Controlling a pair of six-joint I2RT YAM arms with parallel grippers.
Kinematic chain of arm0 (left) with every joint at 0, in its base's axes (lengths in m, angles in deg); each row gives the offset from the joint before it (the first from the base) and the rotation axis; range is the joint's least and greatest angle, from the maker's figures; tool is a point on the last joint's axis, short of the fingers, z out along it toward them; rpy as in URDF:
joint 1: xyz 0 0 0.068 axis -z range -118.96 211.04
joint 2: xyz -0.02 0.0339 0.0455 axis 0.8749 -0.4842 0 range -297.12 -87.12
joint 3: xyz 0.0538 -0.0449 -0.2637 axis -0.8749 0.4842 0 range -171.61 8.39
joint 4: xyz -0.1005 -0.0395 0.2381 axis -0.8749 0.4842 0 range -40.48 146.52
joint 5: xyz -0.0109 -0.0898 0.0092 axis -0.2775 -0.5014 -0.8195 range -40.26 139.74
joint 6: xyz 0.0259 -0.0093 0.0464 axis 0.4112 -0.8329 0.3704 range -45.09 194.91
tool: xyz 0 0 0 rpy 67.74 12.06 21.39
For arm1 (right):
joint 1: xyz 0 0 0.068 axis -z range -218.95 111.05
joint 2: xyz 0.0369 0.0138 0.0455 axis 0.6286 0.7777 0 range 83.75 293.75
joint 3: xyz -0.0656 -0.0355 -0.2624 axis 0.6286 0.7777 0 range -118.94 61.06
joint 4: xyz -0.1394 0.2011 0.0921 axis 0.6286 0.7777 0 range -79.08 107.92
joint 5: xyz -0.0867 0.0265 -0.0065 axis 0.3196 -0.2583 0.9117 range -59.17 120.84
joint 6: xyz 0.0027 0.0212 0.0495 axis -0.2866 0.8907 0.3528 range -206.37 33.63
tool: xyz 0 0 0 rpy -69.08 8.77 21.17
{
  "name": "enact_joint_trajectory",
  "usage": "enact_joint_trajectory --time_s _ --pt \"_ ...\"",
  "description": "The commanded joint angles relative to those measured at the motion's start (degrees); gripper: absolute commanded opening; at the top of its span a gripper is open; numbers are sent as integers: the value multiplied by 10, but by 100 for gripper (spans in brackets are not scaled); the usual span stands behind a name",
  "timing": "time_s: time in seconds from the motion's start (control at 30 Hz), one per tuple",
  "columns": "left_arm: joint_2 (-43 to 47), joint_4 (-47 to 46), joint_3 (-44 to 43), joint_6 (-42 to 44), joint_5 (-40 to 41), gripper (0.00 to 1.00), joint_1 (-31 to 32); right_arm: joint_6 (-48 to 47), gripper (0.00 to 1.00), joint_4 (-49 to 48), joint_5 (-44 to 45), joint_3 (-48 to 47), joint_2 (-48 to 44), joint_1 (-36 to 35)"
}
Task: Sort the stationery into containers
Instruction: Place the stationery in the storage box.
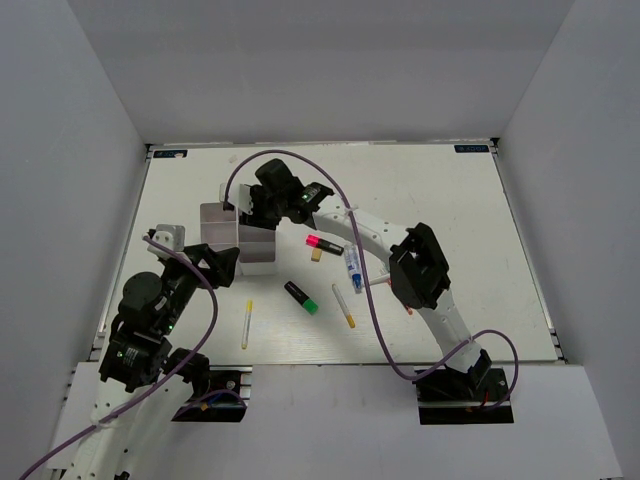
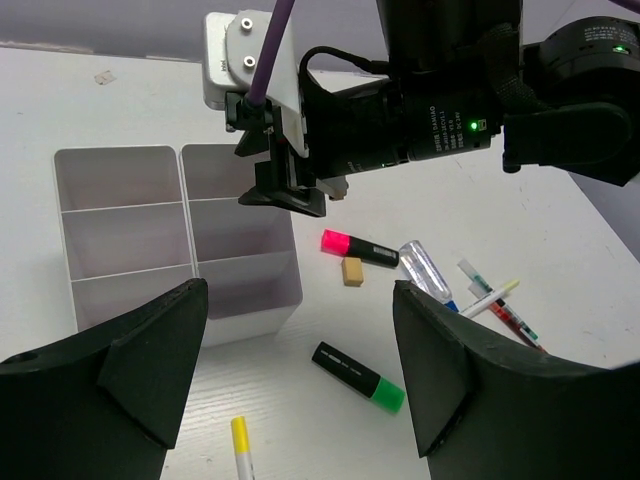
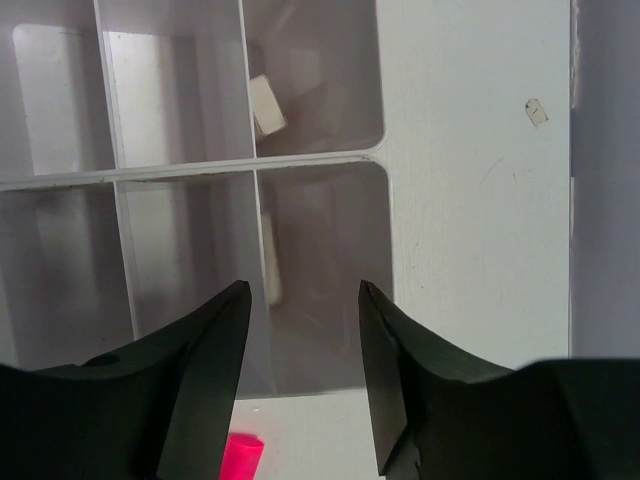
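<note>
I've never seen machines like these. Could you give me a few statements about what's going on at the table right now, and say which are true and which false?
1. The right hand hangs over the containers. True.
2. The pink-ended highlighter is in a container. False: it lies on the table beside the beige eraser.
3. The left hand holds a pen. False: it is open and empty.
4. A small white eraser lies inside one of the containers. True.
5. The green-ended highlighter lies on the table. True.
</note>
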Motion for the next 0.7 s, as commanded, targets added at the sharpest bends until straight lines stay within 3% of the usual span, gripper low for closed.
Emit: enact_joint_trajectory --time_s 0.0,0.1,0.2,0.33,0.37,0.4,0.43,0.47,0.6,0.67 --pt "-6 3 2 7 -5 84 -3 10 54 4 -14 -27 -23 -2" --pt "-6 3 2 7 -11 84 -3 20 54 9 -17 -28 -33 -3" --pt "-18 -11 2 12 -40 84 -3 44 47 15 6 -17 -63 4" --pt "-45 -42 2 18 -79 76 -3 101 18 -2 39 61 -131 16" --pt "-55 -57 2 11 -90 69 -3 110 5 -8 41 107 -184 25" --pt "-65 -68 2 11 -117 65 -3 138 0 -34 47 160 -202 28" --pt "-91 -79 2 -6 -132 61 -3 147 0 -47 56 190 -223 32" --pt "-107 -105 2 -13 -161 46 -3 155 0 -81 61 247 -284 44" --pt "-235 -141 -57 -37 -218 15 14 229 0 -108 61 395 -385 82" --pt "-330 -147 -81 -64 -255 13 15 277 0 -104 46 440 -420 122"
